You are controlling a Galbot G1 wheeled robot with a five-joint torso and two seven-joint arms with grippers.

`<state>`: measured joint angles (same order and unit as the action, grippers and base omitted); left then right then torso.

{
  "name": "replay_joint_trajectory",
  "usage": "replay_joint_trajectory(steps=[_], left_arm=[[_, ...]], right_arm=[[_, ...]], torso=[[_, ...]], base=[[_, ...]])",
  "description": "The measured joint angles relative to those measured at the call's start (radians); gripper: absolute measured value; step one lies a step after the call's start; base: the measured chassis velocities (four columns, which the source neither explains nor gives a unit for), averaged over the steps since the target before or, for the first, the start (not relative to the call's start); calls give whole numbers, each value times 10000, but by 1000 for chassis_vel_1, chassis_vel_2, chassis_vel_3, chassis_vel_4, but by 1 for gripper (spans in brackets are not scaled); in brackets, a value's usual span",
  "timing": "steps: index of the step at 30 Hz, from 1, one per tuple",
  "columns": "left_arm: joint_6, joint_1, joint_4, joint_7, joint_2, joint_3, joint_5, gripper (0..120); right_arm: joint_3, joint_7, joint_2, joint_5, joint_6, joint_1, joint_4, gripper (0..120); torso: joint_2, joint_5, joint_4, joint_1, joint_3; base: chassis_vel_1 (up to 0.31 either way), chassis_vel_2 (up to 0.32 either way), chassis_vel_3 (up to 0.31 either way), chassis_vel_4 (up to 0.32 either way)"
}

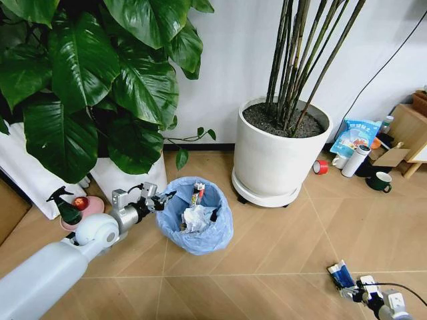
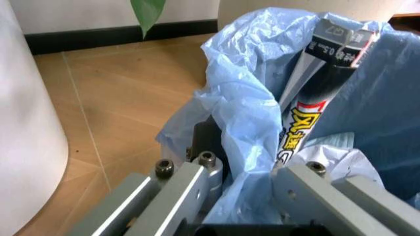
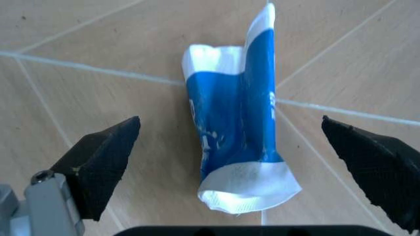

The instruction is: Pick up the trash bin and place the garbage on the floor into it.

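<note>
Blue-white packet [image 3: 239, 123] between spread right gripper [image 3: 243, 167] fingers, seemingly untouched.

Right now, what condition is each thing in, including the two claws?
Trash bin: upright on the floor, bag-lined, already holding wrappers and crumpled paper.
Left claw: shut on the trash bin's rim.
Blue-white packet: flattened, lying on the floor, not yet gripped.
Right claw: open, fingers either side of the packet.
Red-white can: on its side by the big white pot.
</note>
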<state>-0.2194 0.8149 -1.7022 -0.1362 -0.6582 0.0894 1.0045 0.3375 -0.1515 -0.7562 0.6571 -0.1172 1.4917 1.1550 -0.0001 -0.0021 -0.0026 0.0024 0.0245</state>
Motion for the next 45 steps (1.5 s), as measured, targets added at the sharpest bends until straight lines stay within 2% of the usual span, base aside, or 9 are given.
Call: replay_joint_trajectory(steps=[4,6,8,11,13,16,30,40,45], left_arm=[[-9,-24,4,21,0,-4,21,0],[-12,-29,25,31,-23,-5,24,0],[-13,-29,33,34,-33,-5,24,0],[-17,-43,73,40,-52,1,29,0],[-18,-58,88,41,-52,3,39,0],[-21,-117,130,42,-48,5,66,0],[-35,-147,124,50,-52,-15,100,0],[-36,-190,198,27,-74,99,104,0],[-35,-524,234,-70,18,685,178,0]], right_arm=[[-187,-88,-120,-25,-45,-272,-345,98],[-341,-131,-180,-30,-59,-465,-600,89],[-381,-152,-203,-43,-67,-519,-690,86],[-568,-212,-285,-130,-103,-798,-1093,69],[-607,-223,-286,-134,-104,-852,-1142,66],[-734,-236,-280,-119,-106,-983,-1202,51],[-922,-259,-35,158,-64,-1029,-1026,19],[-271,-566,574,329,-285,-509,63,16],[775,-1717,1195,469,-874,-35,1772,16]], torso=[[0,0,0,0,0],[0,1,1,0,0],[0,0,1,0,0],[0,2,0,0,0],[0,-2,0,0,0],[1,-1,0,0,0],[0,4,2,0,0],[0,8,0,0,0],[1,2,2,0,0]], base=[[0,0,0,0],[0,0,0,0],[0,0,0,0],[0,0,0,0],[0,0,0,0],[0,0,0,0],[0,0,0,0],[0,0,0,0],[0,0,0,0]])
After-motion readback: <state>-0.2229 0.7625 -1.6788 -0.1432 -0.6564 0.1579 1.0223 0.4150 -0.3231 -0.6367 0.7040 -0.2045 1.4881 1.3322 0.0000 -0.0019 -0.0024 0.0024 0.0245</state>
